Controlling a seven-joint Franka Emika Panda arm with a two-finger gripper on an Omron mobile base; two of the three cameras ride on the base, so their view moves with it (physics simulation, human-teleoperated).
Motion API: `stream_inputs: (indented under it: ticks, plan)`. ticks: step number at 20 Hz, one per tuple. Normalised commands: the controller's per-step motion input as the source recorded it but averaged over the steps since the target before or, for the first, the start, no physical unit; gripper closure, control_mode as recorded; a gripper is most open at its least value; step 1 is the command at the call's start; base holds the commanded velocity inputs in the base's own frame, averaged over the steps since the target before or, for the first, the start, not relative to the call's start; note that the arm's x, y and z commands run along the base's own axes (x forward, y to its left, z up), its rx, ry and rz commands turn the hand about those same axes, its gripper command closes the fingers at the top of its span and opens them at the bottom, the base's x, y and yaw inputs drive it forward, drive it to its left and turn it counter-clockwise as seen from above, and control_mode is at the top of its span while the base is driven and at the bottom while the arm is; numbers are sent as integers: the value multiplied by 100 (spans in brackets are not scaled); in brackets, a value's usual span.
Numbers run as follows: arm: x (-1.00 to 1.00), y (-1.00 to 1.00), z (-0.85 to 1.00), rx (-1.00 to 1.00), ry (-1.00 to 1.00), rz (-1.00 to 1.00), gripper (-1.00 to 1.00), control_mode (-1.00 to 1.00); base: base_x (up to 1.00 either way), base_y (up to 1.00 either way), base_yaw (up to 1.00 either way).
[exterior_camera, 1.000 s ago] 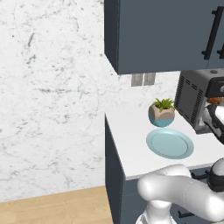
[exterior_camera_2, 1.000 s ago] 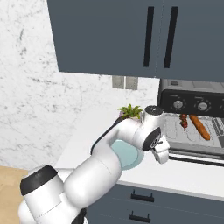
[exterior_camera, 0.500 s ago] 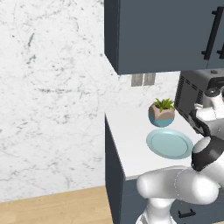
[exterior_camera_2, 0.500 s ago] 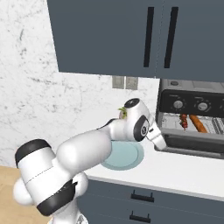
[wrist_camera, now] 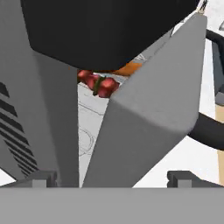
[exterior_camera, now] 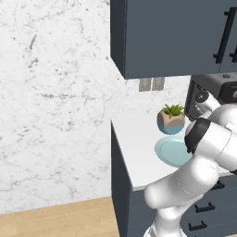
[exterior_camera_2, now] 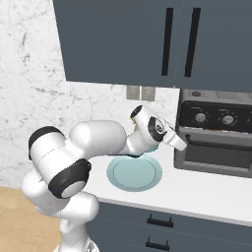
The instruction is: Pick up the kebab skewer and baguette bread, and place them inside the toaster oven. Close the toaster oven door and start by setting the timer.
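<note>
The gripper (exterior_camera_2: 178, 143) sits just beside the left front corner of the toaster oven (exterior_camera_2: 216, 133), at about the height of the top edge of its door (exterior_camera_2: 214, 155). Its jaws stand wide apart and hold nothing; in the hand view the 2 fingertips (wrist_camera: 43, 178) rise far from each other with only the door panel between them.

In the right base view the door looks nearly or fully shut. The hand view looks past the grey door panel (wrist_camera: 144, 109), which rises slanted close in front of the camera, and through a narrow gap at its edge into the oven. In that gap lie the red chunks of the kebab skewer (wrist_camera: 98, 84) with the orange end of the baguette (wrist_camera: 127, 69) just behind them, both on the pale floor inside the oven. Both foods therefore appear to be already loaded, which would explain the empty gripper: it seems placed to push the door, not to carry anything.

The blue plate (exterior_camera_2: 134, 172) on the desk (exterior_camera_2: 206, 189) is bare, and a potted plant (exterior_camera: 171, 119) stands behind it. The 2 dials (exterior_camera_2: 213, 118) above the door are well apart from the gripper, so the timer step is probably still to come.
</note>
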Motion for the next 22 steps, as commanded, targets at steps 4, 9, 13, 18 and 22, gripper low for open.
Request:
stream_inputs:
  ticks: [4,9,13,18,22]
  plan:
    - [5,-58,0,-22,0,6,-100,-100,0,0,0]
    - [1,-52,-18,-20,0,9,-100,-100,0,0,0]
    - [48,-42,-5,-14,0,11,-100,-100,0,0,0]
    - [48,-44,0,-12,0,12,-100,-100,0,0,0]
    - [47,-33,0,-7,0,15,-100,-100,0,0,0]
